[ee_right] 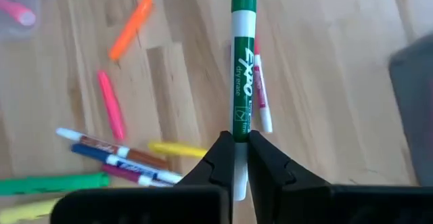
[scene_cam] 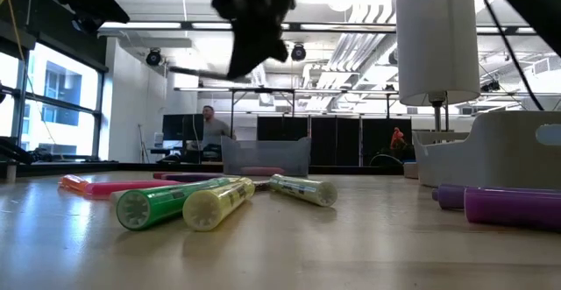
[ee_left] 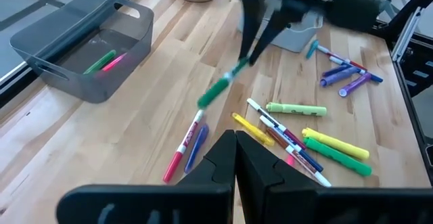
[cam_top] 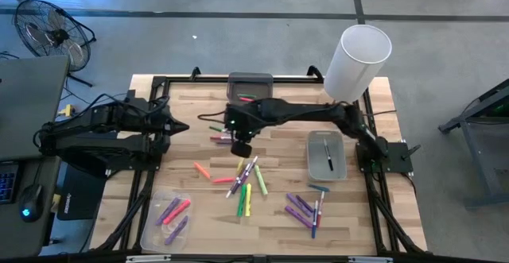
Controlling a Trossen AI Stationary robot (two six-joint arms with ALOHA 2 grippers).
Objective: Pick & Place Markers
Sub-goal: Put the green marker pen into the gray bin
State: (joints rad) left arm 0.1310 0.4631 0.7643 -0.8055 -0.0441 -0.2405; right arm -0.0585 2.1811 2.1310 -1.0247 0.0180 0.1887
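My right gripper (cam_top: 238,145) reaches in from the right to the table's middle and is shut on a white-barrelled green marker (ee_right: 242,68), which the left wrist view shows as a green blur (ee_left: 218,92). My left gripper (cam_top: 181,126) waits shut at the left, touching nothing (ee_left: 235,139). Many markers lie loose on the wood: a green, yellow and white bunch (cam_top: 246,183), purple ones (cam_top: 302,209), and orange and pink ones (cam_top: 203,170). My right gripper pinches the green marker between its two fingers (ee_right: 220,153) at the rear part of the white barrel (ee_right: 241,132), opposite the green cap. The marker lies across the fingers and sticks out to the side of them. It is lifted clear of the table, nearly level.
A dark grey tray (cam_top: 250,80) with a few markers stands at the far edge. A light grey tray (cam_top: 326,153) with one dark marker sits on the right, a clear tray (cam_top: 171,215) with pink and purple markers near left. A white cylinder (cam_top: 358,60) stands far right.
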